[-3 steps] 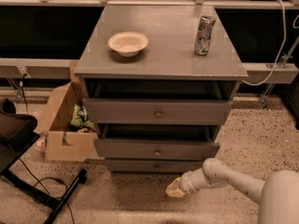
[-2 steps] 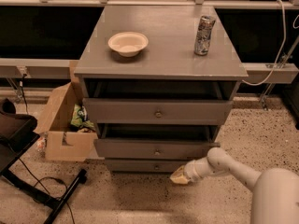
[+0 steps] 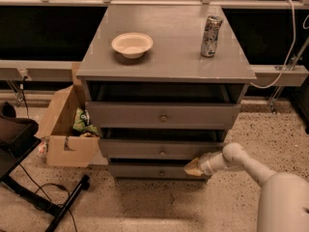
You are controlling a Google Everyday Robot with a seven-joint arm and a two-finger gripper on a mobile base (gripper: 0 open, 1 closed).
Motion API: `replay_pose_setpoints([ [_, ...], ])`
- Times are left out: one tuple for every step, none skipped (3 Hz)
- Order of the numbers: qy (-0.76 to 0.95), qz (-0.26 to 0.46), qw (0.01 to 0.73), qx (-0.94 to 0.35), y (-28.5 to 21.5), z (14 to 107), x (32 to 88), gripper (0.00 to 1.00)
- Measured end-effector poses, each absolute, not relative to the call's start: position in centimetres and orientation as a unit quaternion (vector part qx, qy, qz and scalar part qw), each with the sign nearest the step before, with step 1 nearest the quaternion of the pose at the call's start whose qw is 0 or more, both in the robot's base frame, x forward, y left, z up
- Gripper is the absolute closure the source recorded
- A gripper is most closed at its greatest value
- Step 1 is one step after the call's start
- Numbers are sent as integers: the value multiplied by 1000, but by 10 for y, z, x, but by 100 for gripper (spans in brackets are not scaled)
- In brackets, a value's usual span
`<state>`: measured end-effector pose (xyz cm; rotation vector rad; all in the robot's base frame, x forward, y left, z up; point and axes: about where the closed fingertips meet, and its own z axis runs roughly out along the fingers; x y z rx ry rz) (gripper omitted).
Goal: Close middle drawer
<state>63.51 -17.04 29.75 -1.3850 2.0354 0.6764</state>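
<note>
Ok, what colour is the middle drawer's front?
Middle drawer: plain grey, metal knob, shown in the camera view. The pincer is at its lower right edge.

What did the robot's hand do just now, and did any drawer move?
The gripper moved up from near the floor to the right end of the drawer fronts, just under the middle drawer. Nothing was picked up. The middle drawer still sticks out, and the bowl, can and cardboard box stayed put.

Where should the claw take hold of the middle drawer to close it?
Probably the round knob at the front centre of the middle drawer, coming straight from the front: that front is flat and plain, so nothing else offers a hold. The claw sits low, just below its right end.
</note>
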Motion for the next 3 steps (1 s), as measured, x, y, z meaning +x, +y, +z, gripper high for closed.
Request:
replay_pose_setpoints([
  [773, 231, 309, -504, -192, 308, 656, 100],
  [784, 211, 312, -493, -209, 318, 662, 100],
  [800, 175, 318, -478, -235, 349, 653, 100],
])
